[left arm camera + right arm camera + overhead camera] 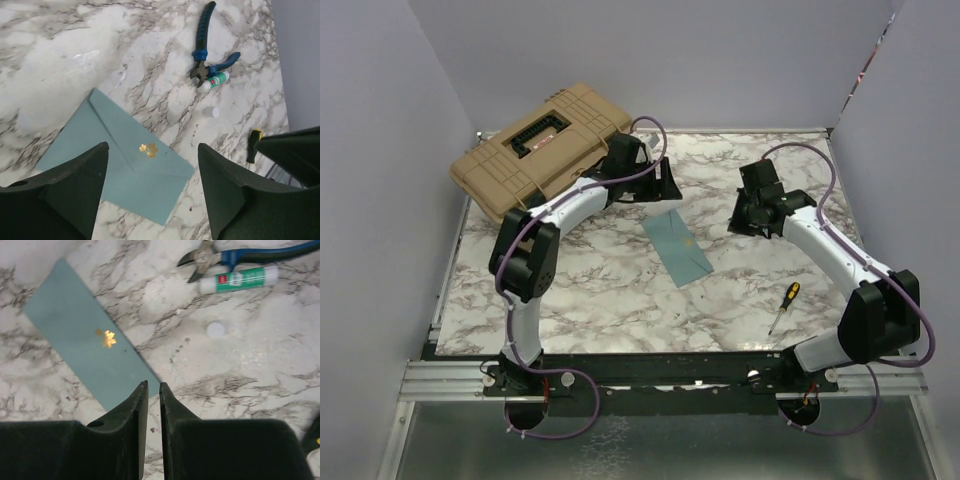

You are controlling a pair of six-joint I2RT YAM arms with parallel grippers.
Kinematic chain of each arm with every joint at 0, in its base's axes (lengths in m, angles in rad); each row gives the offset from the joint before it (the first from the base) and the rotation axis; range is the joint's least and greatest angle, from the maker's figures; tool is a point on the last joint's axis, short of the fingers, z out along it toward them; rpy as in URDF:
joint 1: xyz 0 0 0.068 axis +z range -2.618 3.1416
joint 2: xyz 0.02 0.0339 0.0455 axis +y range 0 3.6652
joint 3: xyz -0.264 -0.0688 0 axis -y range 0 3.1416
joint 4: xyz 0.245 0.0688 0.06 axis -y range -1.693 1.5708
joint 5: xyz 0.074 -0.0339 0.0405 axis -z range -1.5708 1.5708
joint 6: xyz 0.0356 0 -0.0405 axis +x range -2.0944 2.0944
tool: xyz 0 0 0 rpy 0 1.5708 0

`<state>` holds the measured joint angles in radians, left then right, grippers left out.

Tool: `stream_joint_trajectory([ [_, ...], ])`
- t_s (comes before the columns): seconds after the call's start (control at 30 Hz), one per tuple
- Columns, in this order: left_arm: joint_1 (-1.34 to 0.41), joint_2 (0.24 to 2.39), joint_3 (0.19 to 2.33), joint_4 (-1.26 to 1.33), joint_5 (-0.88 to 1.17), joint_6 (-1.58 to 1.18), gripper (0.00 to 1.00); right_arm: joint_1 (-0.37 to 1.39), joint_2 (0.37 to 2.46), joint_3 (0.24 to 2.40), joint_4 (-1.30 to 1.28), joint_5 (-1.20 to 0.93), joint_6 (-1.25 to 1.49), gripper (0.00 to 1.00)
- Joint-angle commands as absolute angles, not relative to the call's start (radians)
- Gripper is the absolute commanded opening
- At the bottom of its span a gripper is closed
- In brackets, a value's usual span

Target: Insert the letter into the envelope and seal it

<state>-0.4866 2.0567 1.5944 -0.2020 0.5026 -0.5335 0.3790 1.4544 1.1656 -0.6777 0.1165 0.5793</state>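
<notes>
Top external: envelope [677,249] lies flat; screwdriver [783,306] well apart.

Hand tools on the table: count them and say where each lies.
2. The pliers lie beside the glue stick, right of the envelope; the screwdriver lies near the right arm. More may hide under the arms.
</notes>
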Motion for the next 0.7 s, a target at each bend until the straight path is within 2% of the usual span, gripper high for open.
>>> stream_joint_trajectory([
  [0.0,-0.508,1.874,1.440,-0.215,0.200,-0.472,0.76,0.343,1.485,1.125,-0.689,0.086,0.608,0.19],
  [0.1,-0.529,1.786,1.354,-0.215,0.031,-0.438,0.84,0.330,1.493,1.110,-0.699,0.124,0.613,0.21],
  [0.23,-0.534,1.680,1.270,-0.200,-0.119,-0.432,0.98,0.296,1.513,1.094,-0.677,0.159,0.611,0.32],
  [0.3,-0.534,1.633,1.237,-0.188,-0.194,-0.430,0.99,0.286,1.527,1.080,-0.657,0.168,0.611,0.44],
  [0.4,-0.534,1.572,1.209,-0.188,-0.309,-0.427,0.99,0.284,1.548,1.060,-0.630,0.192,0.612,0.54],
  [0.53,-0.534,1.520,1.191,-0.187,-0.368,-0.420,0.99,0.248,1.604,1.059,-0.570,0.219,0.569,0.56],
  [0.67,-0.534,1.509,1.188,-0.165,-0.276,-0.397,0.99,0.197,1.681,1.106,-0.520,0.229,0.502,0.56],
])
